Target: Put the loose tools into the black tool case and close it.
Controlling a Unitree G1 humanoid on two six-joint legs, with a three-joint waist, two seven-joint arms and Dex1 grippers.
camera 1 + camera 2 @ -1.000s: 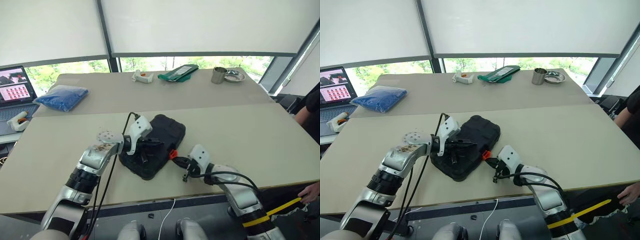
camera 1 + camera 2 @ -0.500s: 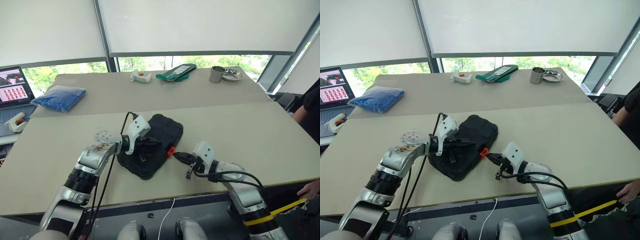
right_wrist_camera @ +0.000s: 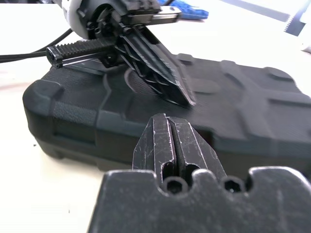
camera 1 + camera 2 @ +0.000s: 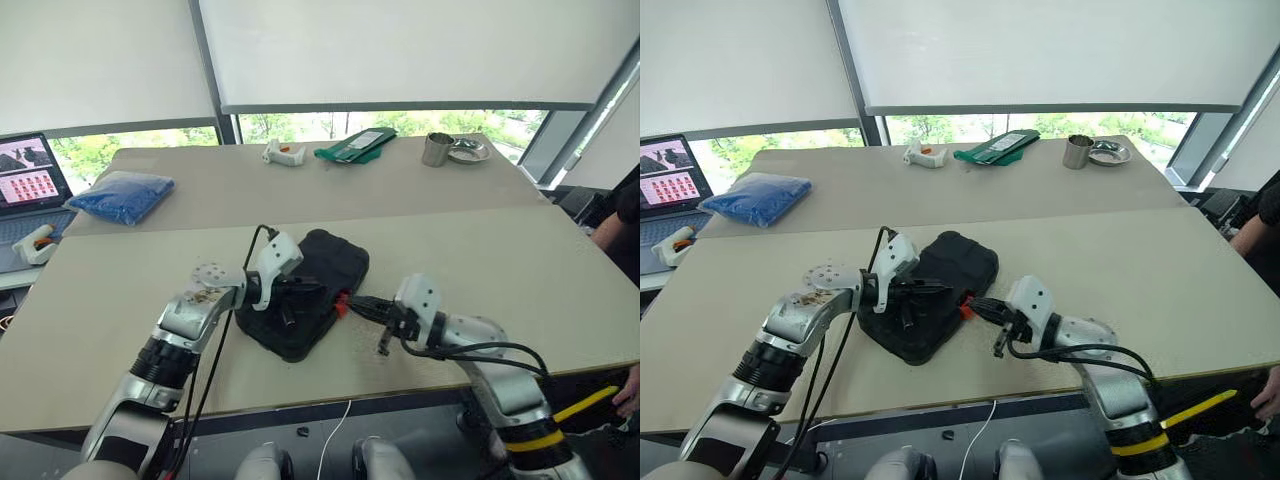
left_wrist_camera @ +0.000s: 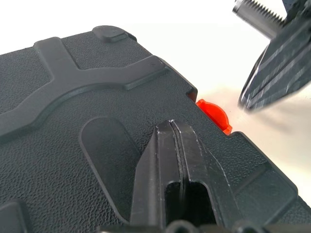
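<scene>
The black tool case (image 4: 325,262) lies shut on the near table, its orange latch (image 4: 341,303) on the side facing my right arm. My left gripper (image 4: 318,288) is shut, its tip resting on the lid (image 5: 73,145) just behind the latch (image 5: 214,112). My right gripper (image 4: 352,300) is shut too and empty; it hovers beside the latch, pointing at the case's side wall (image 3: 73,121). The loose tools are out of view.
On the far table are a blue bag (image 4: 123,193), a white-and-orange object (image 4: 284,153), a green item (image 4: 355,145), a metal cup (image 4: 436,149) and a dish (image 4: 468,150). A laptop (image 4: 30,180) stands at the left, and a person (image 4: 622,215) at the right edge.
My right gripper has risen slightly, its tip still close to the latch. The left gripper and the case have stayed put.
</scene>
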